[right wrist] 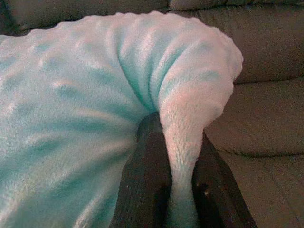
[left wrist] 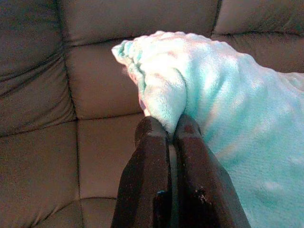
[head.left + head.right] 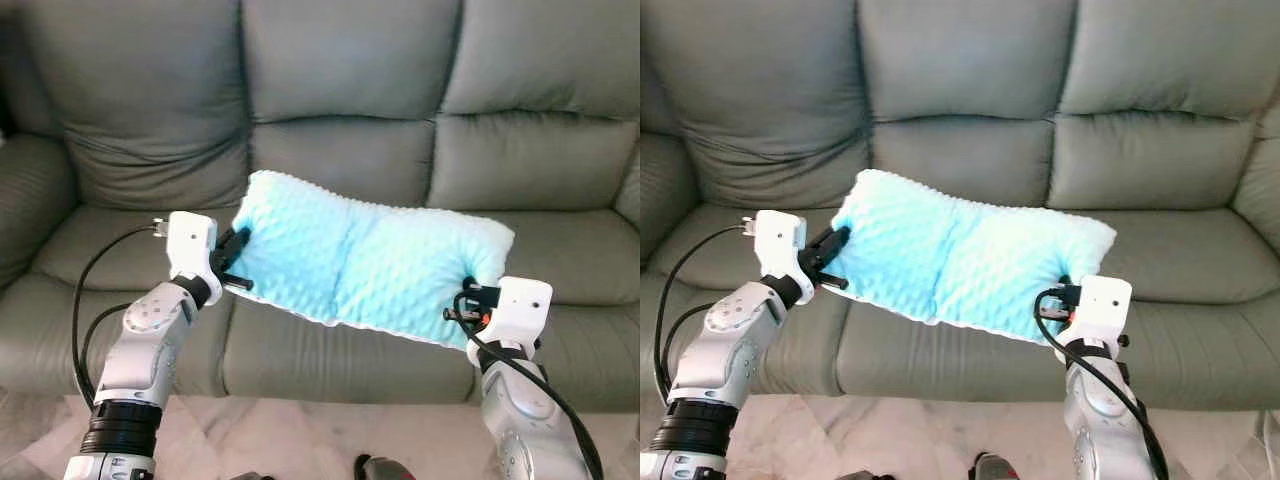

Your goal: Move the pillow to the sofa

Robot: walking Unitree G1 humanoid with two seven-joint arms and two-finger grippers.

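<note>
A light turquoise bumpy fleece pillow (image 3: 365,260) hangs stretched between my two arms in front of the grey leather sofa (image 3: 350,120), over the front of its seat cushions. My left gripper (image 3: 236,262) is shut on the pillow's left edge; the pinched fabric (image 2: 164,107) bulges just past the fingertips. My right gripper (image 3: 466,298) is shut on the pillow's lower right edge, with a fold of fleece (image 1: 183,142) squeezed between the fingers. The pillow tilts, its left end higher and nearer the backrest.
The sofa's three seat cushions (image 3: 560,250) and backrests span the whole view. A sofa arm (image 3: 25,190) rises at the far left. Pale marble floor (image 3: 300,440) lies between me and the sofa front.
</note>
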